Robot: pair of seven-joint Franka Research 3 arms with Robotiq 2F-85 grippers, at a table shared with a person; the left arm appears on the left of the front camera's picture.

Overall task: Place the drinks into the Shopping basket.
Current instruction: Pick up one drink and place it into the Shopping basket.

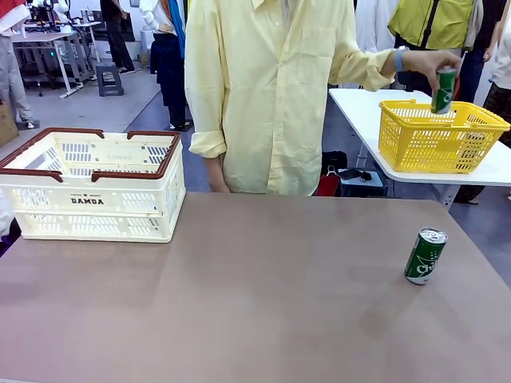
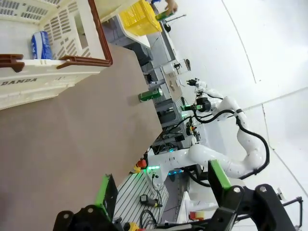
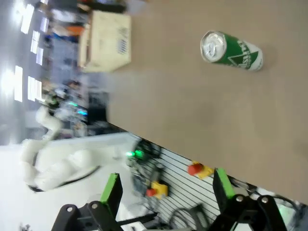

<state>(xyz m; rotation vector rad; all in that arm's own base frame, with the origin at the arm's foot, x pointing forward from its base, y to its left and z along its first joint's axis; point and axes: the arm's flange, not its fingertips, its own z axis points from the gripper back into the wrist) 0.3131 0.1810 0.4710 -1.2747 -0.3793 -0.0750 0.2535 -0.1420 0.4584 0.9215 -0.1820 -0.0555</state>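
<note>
The cream-white Shopping basket (image 1: pixel 120 209) with dark red handles stands on the brown table at the far left. A blue-and-white drink can (image 2: pixel 40 44) lies inside it, seen past the basket wall (image 2: pixel 29 86). One green drink can (image 1: pixel 425 256) stands upright on the table at the right, also in the left wrist view (image 2: pixel 150 94) and the right wrist view (image 3: pixel 232 50). The person's hand holds another green can (image 1: pixel 444 89) above the yellow basket. My left gripper (image 2: pixel 161 185) is open and holds nothing, well back from the table. My right gripper (image 3: pixel 167 187) is open too, off the table edge and apart from the can.
A yellow mesh basket (image 1: pixel 439 136) sits on a white side table (image 1: pixel 359 108) at the far right. The person in a pale yellow shirt (image 1: pixel 271 88) stands at the table's far edge. The brown table top (image 1: pixel 239 303) lies bare between basket and can.
</note>
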